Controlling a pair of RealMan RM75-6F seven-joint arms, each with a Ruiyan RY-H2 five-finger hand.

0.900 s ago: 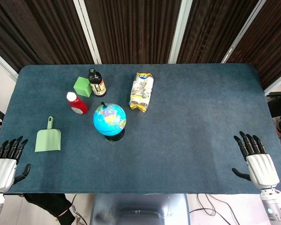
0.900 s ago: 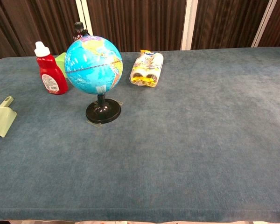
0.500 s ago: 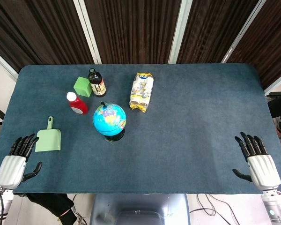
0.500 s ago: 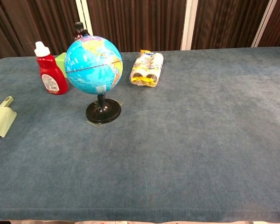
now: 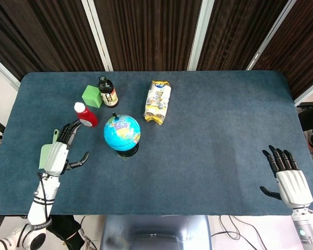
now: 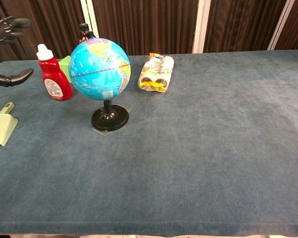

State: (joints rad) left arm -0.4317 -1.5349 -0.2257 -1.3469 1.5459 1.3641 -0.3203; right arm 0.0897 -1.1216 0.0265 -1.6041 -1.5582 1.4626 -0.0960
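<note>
Left robot hand (image 5: pixel 56 152), fingers spread, seemingly hovers above the green scoop (image 6: pixel 1 128).

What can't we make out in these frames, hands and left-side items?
- Scoop: head view, left hand covers most of it; chest view, frame edge cuts it off.
- Left hand: chest view shows only fingertips at the left edge; contact with the scoop can't be judged.
- Right hand: outside the chest view.
- Green block and dark bottle: chest view, mostly hidden behind the globe and red bottle.
- Labels: too small to read.
</note>
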